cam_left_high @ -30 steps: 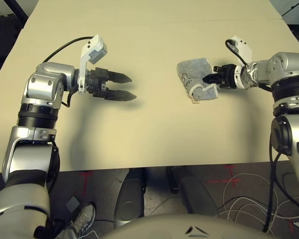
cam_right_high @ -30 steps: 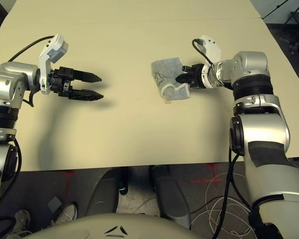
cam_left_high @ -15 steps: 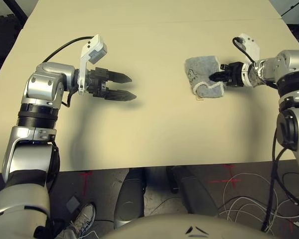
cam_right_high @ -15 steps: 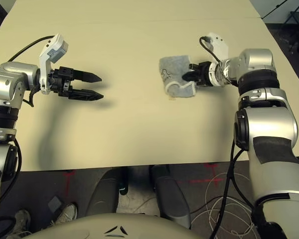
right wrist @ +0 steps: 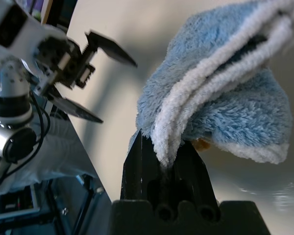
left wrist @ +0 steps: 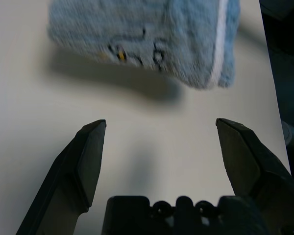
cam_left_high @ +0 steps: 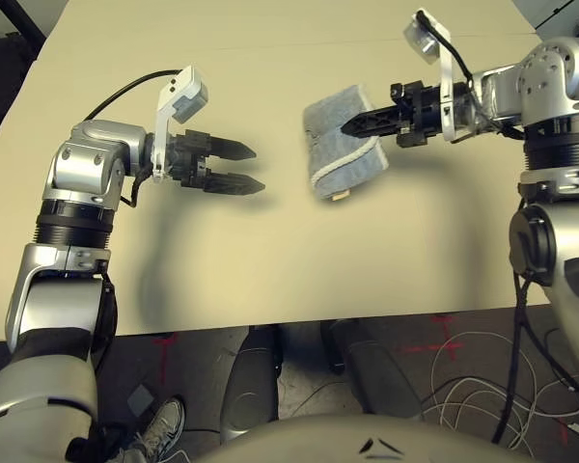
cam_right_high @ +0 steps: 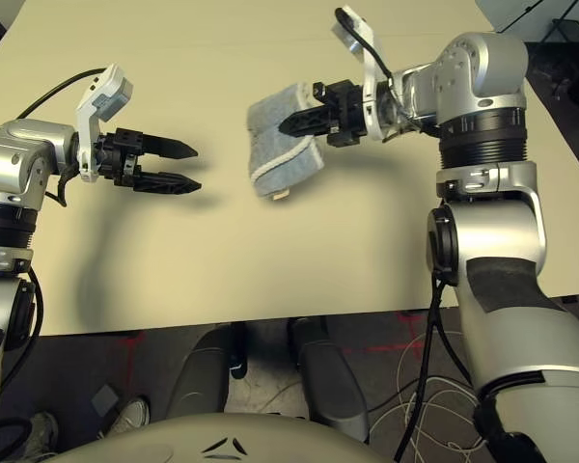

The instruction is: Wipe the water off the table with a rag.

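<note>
The grey-blue rag (cam_left_high: 343, 147) with white edging hangs folded in the air over the pale beige table (cam_left_high: 270, 260), casting a shadow below it. My right gripper (cam_left_high: 354, 124) is shut on the rag's edge, seen close in the right wrist view (right wrist: 164, 152). My left gripper (cam_left_high: 258, 169) hovers open over the table's left half, a short way left of the rag, nothing between its fingers (left wrist: 90, 147). The left wrist view looks at the rag (left wrist: 152, 34). The water spots show at the lower right of the right wrist view.
A thin seam line (cam_left_high: 270, 40) crosses the far part of the table. The table's front edge (cam_left_high: 270, 326) runs just before my body, with cables (cam_left_high: 463, 376) and a person's shoe (cam_left_high: 159, 424) on the floor below it.
My right gripper has lifted the rag off the table and carried it left, toward the left gripper. The left arm has not moved.
</note>
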`<act>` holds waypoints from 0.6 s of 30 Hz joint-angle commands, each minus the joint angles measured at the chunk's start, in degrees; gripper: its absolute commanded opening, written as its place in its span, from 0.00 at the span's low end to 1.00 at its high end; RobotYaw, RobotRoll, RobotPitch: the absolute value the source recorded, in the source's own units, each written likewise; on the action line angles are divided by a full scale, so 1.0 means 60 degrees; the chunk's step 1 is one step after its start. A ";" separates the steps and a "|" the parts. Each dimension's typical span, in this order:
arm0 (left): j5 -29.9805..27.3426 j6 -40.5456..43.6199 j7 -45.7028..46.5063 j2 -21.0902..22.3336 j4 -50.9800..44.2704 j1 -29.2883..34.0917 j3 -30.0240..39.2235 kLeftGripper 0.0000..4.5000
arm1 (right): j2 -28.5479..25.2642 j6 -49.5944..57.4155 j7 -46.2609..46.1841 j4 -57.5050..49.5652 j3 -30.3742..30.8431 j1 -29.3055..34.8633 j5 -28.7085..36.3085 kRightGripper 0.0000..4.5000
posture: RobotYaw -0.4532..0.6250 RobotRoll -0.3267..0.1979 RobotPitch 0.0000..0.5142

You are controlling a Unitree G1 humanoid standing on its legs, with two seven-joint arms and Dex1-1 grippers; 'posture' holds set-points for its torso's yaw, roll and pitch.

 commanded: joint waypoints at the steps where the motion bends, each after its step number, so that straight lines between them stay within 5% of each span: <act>1: -0.0057 -0.0041 -0.0043 0.0008 0.0029 0.0003 -0.0049 1.00 | 0.0068 0.0177 -0.0538 -0.0339 0.0035 0.0855 0.0158 0.00 | 0.31 0.62 0.48; 7: -0.0056 -0.0040 -0.0025 -0.0008 0.0018 0.0014 -0.0044 1.00 | -0.0343 -0.0616 -0.1112 0.0334 0.0425 0.1899 -0.0577 0.00 | 0.32 0.62 0.48; 18: -0.0037 -0.0074 -0.0014 -0.0040 0.0069 0.0016 -0.0053 1.00 | -0.1947 -0.2767 -0.0719 0.3108 0.0599 0.1097 -0.1480 0.00 | 0.31 0.62 0.47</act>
